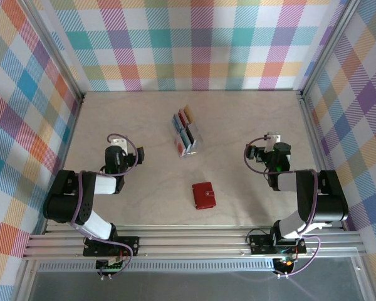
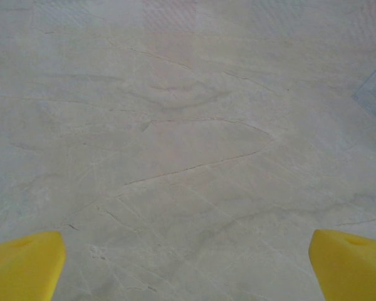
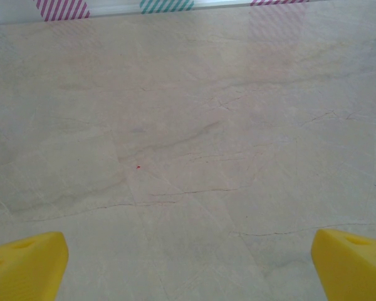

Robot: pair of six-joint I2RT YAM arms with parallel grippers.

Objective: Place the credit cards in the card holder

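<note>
left gripper point(image 2: 188, 268): jaws wide apart, nothing between them. Yellow fingertips point(image 2: 25, 266) sit in the two lower corners of its wrist view, with bare pale marble-look table point(image 2: 188, 125) below. In the top view it hangs over the table beyond and left of the card holder point(image 1: 203, 195), well apart from it.

right gripper point(image 3: 188, 268): same state, jaws wide and empty, tabletop under it, and a strip of plaid wall point(image 3: 61, 9) along the top edge of its wrist view. It sits beyond and right of the card holder, also well apart, about level with the left one.

card holder: red, lying flat on the table between the two arms. It looks folded shut as far as the top view shows, with the tab on its right side. Both grippers are clear of it.

credit cards point(image 1: 186, 128): standing on edge in a clear slotted rack point(image 1: 197, 142), beyond the card holder and slightly left of it, with a clear gap between. Gold and red cards are at the rack's far end, teal/blue in the middle, white-red nearest the card holder.
</note>
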